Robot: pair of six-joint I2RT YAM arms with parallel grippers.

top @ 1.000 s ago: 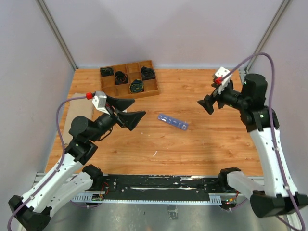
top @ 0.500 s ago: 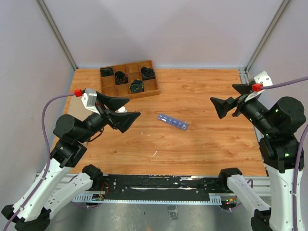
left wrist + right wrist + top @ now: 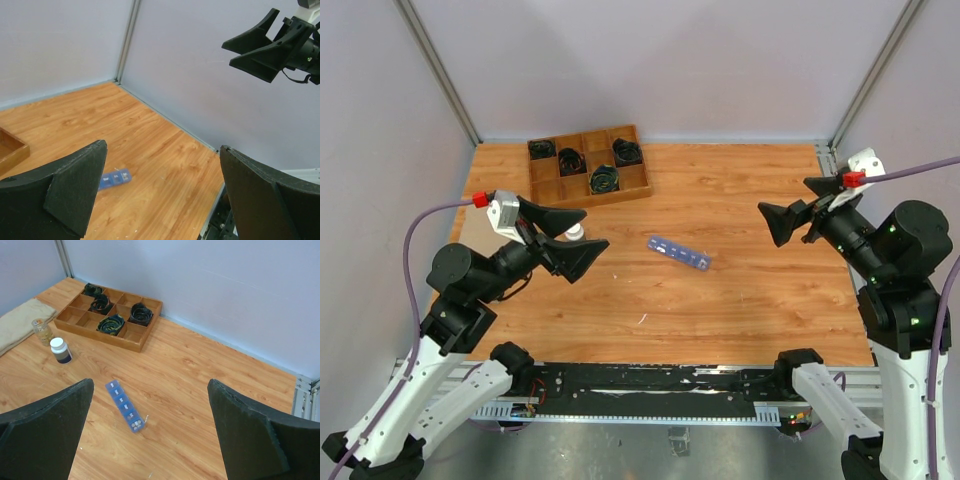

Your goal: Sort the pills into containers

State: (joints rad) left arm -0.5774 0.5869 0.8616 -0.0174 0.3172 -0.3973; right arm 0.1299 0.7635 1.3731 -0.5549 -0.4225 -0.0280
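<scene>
Top view high behind me, looking down; my wrist views oblique, facing inward, share pill organizer (image 3: 125, 406) in lower frame

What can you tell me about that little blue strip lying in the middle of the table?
It is a pill organizer: a long, narrow strip of see-through blue plastic, split into a single row of small compartments, each with a pale label on its lid. The lids look shut except for an open one at the near right end, though the contents are too small to make out. It lies flat and slanted near the middle of the wooden table, and nothing but the tabletop touches it.
</scene>
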